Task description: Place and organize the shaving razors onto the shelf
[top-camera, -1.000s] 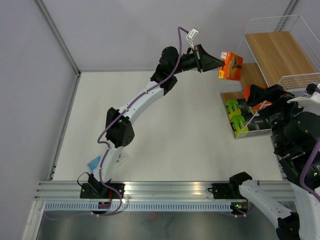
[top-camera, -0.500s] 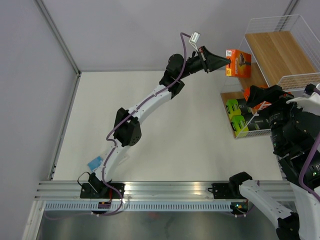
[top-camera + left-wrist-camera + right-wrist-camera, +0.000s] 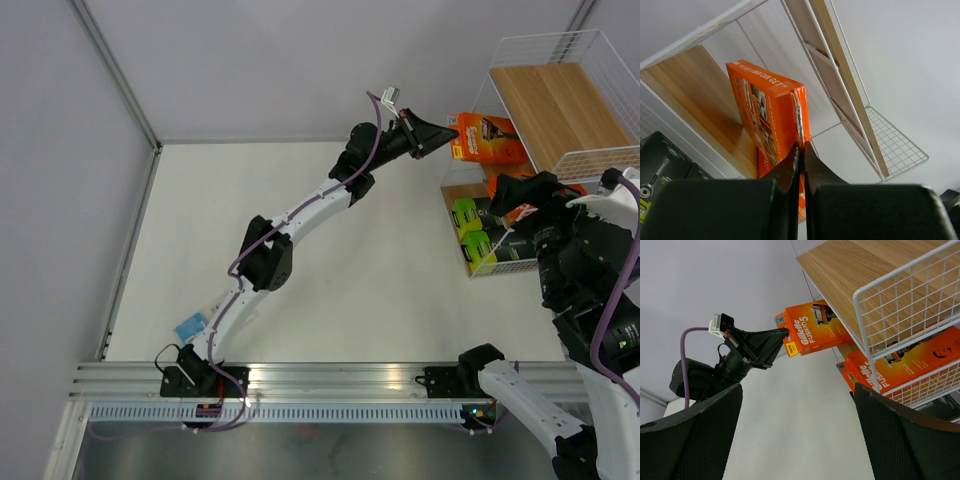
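Note:
My left gripper [image 3: 452,132] is shut on the edge of an orange razor pack [image 3: 484,138] and holds it in the air at the shelf's [image 3: 556,108] left side, beside the middle tier; it also shows in the left wrist view [image 3: 772,117] and right wrist view [image 3: 807,334]. A second orange pack [image 3: 905,365] lies on a lower tier behind the wire. Two black packs with lime-green ends [image 3: 478,232] sit on the bottom tier. A blue-card blister pack [image 3: 189,326] lies on the table by the left arm's base. My right gripper [image 3: 795,440] is open and empty, near the shelf's front.
The white wire front of the shelf [image 3: 900,300] stands close to my right gripper. The right arm's body [image 3: 590,270] covers part of the shelf's lower right. A grey wall rail [image 3: 120,80] runs along the table's left side.
My left arm has stretched further right, carrying the orange pack from left of the shelf up to its side; the pack has turned flatter. The right arm has barely moved.

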Tool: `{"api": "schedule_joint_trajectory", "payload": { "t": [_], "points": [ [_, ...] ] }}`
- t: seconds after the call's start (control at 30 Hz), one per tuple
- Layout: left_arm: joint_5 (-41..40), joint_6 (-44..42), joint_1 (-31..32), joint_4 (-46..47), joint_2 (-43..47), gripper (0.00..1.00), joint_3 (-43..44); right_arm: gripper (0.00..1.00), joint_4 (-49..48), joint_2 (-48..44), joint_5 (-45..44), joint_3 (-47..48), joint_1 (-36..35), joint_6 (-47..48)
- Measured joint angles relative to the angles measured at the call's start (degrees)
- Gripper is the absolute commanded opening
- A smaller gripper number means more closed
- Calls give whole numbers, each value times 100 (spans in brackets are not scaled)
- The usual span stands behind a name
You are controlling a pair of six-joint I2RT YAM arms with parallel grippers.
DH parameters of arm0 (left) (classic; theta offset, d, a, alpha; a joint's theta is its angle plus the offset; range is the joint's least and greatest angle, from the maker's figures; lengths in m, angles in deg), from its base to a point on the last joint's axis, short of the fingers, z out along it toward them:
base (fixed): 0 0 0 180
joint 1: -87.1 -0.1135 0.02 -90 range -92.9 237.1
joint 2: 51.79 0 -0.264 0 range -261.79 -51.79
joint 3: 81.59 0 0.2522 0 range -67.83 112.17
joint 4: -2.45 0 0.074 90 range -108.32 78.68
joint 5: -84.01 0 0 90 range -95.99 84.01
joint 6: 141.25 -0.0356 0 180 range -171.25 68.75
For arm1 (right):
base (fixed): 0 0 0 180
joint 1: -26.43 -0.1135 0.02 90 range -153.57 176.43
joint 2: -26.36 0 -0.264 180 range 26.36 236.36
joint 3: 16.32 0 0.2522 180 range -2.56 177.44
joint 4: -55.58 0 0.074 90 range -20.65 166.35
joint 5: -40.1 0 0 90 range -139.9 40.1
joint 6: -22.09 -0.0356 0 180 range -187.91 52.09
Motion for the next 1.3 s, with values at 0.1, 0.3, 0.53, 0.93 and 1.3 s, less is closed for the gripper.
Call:
{"api": "schedule_joint_trajectory", "payload": {
  "t": [0.1,0.3,0.53,0.93,1.3],
  "points": [
    [-188,111,46,-61,-11,2,-2,98,-13,28,24,-59,0,15],
    [-656,227,236,-79,-127,2,-2,98,-59,79,188,-229,0,70],
    [-1178,267,439,-179,-588,2,140,98,-214,138,455,-387,0,90],
    [-1884,295,455,-407,-905,5,579,98,-428,417,942,-557,-2,94],
    [-2009,149,588,-730,-938,8,800,98,-702,542,1054,-686,0,181]
  ]
}}
